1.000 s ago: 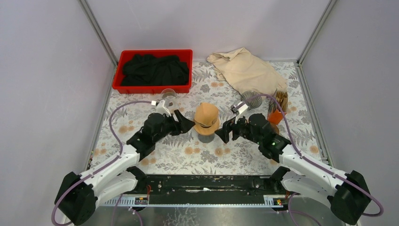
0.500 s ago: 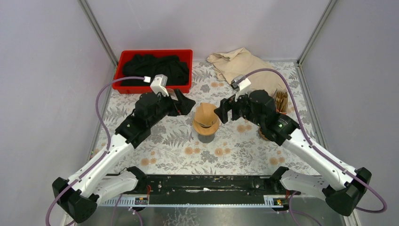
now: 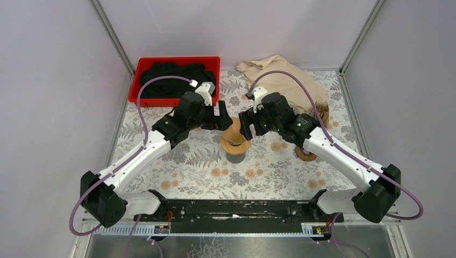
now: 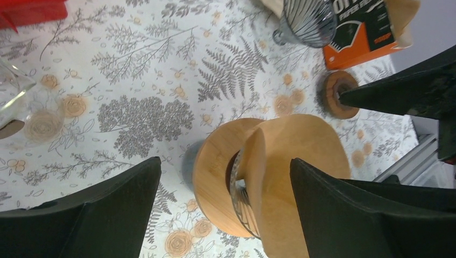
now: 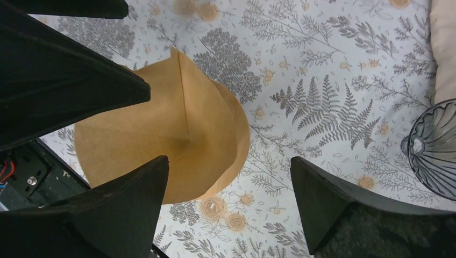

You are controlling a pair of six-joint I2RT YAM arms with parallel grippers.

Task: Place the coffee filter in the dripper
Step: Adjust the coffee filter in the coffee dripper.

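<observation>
left tool [image 4: 225, 161], right tool [image 5: 230, 160] spread, flanking filter [image 3: 235, 130], red bin [image 3: 177, 59] behind

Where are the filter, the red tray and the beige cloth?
filter [image 5: 185, 123], right wrist view, on its centre fold.
red tray [image 3: 177, 59], top view, on its far rim.
beige cloth [image 3: 279, 80], top view, on its middle.

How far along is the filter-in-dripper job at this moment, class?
Done: the brown filter stands in the dripper. In hand: nothing; left claw and right claw hover open above it. Left: perhaps pressing it flatter, since its folded side juts above the rim.
</observation>
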